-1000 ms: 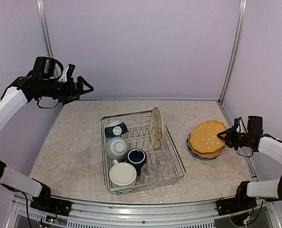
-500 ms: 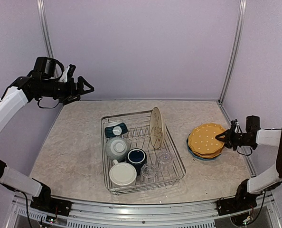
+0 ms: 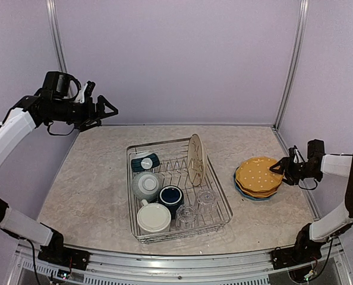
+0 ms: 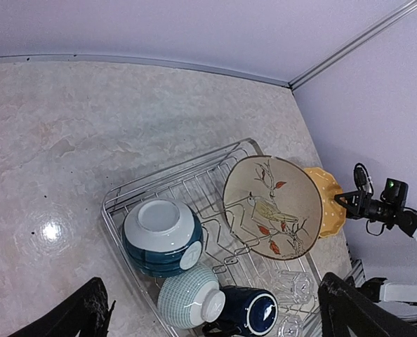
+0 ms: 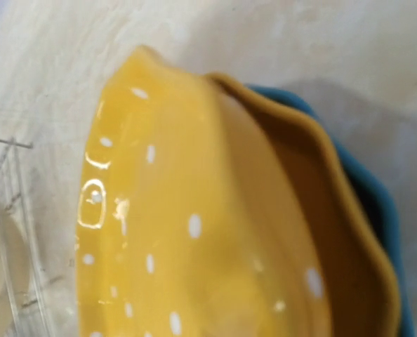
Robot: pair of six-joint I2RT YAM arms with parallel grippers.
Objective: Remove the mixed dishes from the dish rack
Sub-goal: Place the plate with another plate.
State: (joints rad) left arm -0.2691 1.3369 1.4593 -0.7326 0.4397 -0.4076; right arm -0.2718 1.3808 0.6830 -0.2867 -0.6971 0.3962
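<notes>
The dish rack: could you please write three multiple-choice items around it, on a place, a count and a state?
1. The yellow dotted plates lie: A in the dish rack; B on the table right of it; C on the table left of it.
2. Count of clear glass tumblers in the rack: A none; B two; C four.
3. The cream floral plate: A stands on edge in the rack; B lies flat on the table; C tops the yellow stack.
Answers: B, they are stacked beside the rack's right side; B, two stand at its near right corner; A, it is upright among the prongs.
</notes>
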